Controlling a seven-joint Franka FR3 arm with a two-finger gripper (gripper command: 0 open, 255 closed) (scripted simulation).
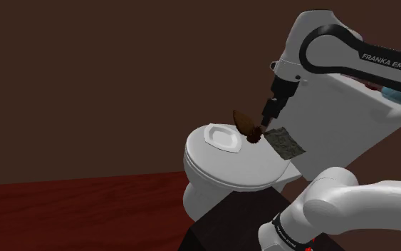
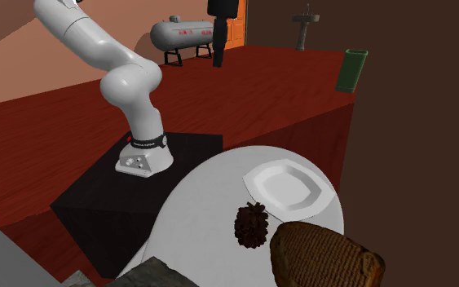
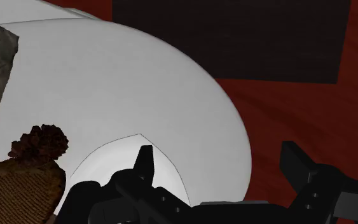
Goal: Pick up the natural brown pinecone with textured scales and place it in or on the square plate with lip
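Toilet lid (image 1: 243, 170), white and shut, carries everything. Square plate with raised lip (image 2: 289, 187) sits flat near the lid's rounded front edge, and its surface shows plain white. Pinecone (image 2: 252, 226), dark brown and scaly, lies on the lid just outside one corner of the plate, not over the lip; whether they touch, cannot tell. Ribbed brown lump (image 2: 321, 257) sits close against the pinecone's other side. Grey stony block (image 1: 285, 141) lies further back on the lid, towards the cistern.

End effector (image 3: 219, 160) hangs above the lid with fingers (image 3: 145, 162) spread wide, pinching nothing. In the wrist view one finger stands over the plate's edge and the other over the red floor (image 3: 298, 108) past the lid's rim; the pinecone lies off to the side of both.

A bare stretch of lid lies between the plate and the black stand (image 2: 97, 204). The lid's curved edge overhangs the toilet bowl.
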